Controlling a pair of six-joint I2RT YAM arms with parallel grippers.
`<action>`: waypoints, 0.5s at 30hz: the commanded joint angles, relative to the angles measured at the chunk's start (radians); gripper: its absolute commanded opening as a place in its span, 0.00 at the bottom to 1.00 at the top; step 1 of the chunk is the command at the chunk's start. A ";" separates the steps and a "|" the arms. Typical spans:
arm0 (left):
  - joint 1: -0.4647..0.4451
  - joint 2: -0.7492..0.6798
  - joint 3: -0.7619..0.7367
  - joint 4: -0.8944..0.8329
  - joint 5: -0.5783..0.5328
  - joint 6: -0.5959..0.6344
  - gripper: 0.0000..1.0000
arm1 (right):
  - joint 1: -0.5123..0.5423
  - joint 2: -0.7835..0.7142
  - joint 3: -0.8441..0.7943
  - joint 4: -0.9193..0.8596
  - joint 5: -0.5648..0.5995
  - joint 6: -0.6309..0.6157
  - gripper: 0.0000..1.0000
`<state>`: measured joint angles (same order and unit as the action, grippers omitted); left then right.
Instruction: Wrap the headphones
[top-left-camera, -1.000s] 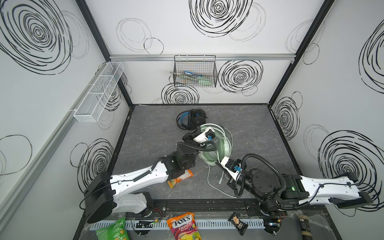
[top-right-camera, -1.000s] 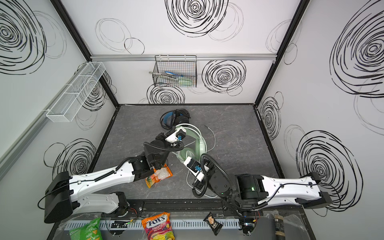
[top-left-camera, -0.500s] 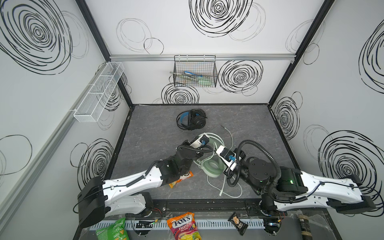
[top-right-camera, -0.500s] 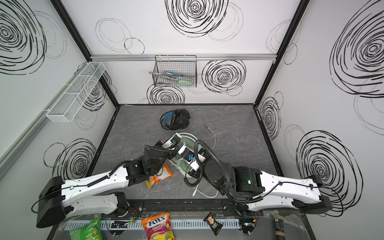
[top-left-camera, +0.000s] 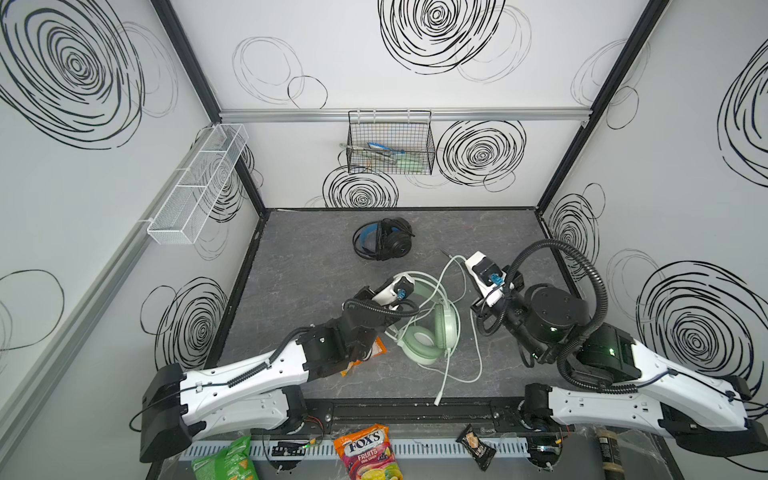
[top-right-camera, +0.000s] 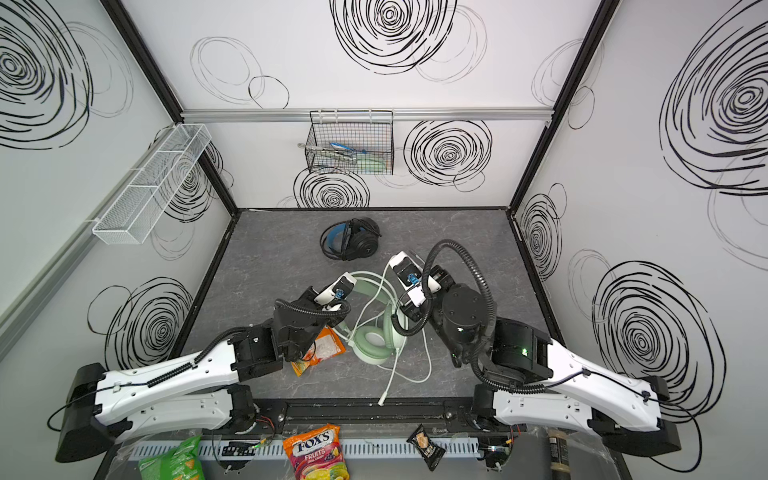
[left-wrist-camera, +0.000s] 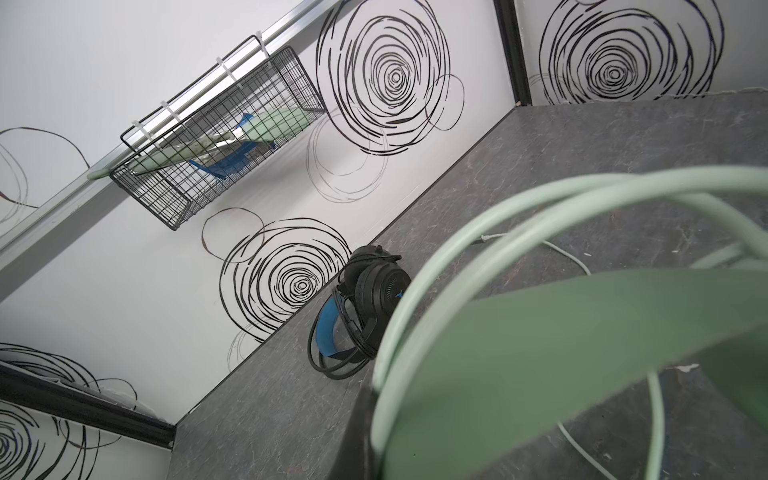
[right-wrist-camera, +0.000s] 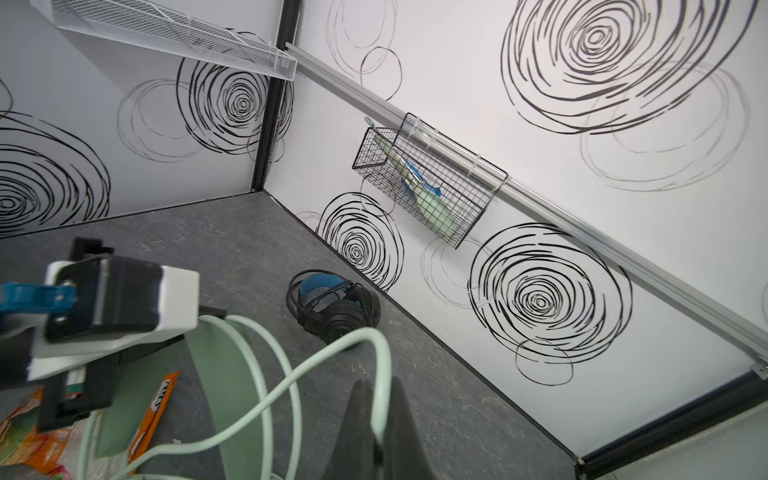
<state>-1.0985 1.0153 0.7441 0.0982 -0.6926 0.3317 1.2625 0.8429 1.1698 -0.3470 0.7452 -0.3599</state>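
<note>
The mint-green headphones (top-left-camera: 430, 332) lie in the middle of the table, their headband raised at the left end. My left gripper (top-left-camera: 409, 286) is shut on that headband (left-wrist-camera: 540, 353), which fills the left wrist view; one dark finger (left-wrist-camera: 359, 419) shows beside it. My right gripper (right-wrist-camera: 380, 409) is shut on the pale cable (right-wrist-camera: 291, 378) and holds it above the table to the right of the headset (top-right-camera: 376, 332). The cable's plug (top-left-camera: 437, 402) lies near the front edge. The black headphones (top-left-camera: 382, 239) rest near the back wall, cable coiled round them.
An orange snack packet (top-left-camera: 368, 351) lies under the left arm. A black wire basket (top-left-camera: 390, 143) hangs on the back wall and a white mesh shelf (top-left-camera: 195, 187) on the left wall. Snack bags (top-left-camera: 368, 453) sit in front of the table edge.
My right gripper has moved back and to the right, drawing the pale cable up and out. The left gripper and the mint headset have shifted a little toward the front.
</note>
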 joint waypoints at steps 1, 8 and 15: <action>-0.021 -0.027 0.013 0.019 0.007 -0.058 0.00 | -0.027 -0.008 0.032 -0.003 0.011 -0.028 0.00; -0.016 -0.095 0.006 -0.045 0.035 -0.145 0.00 | -0.091 -0.039 -0.013 0.007 0.007 -0.024 0.00; -0.008 -0.136 -0.005 -0.094 -0.006 -0.160 0.00 | -0.174 -0.050 -0.018 0.039 -0.028 -0.035 0.00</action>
<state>-1.1114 0.9031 0.7406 -0.0360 -0.6807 0.2245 1.1229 0.8005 1.1503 -0.3550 0.7208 -0.3786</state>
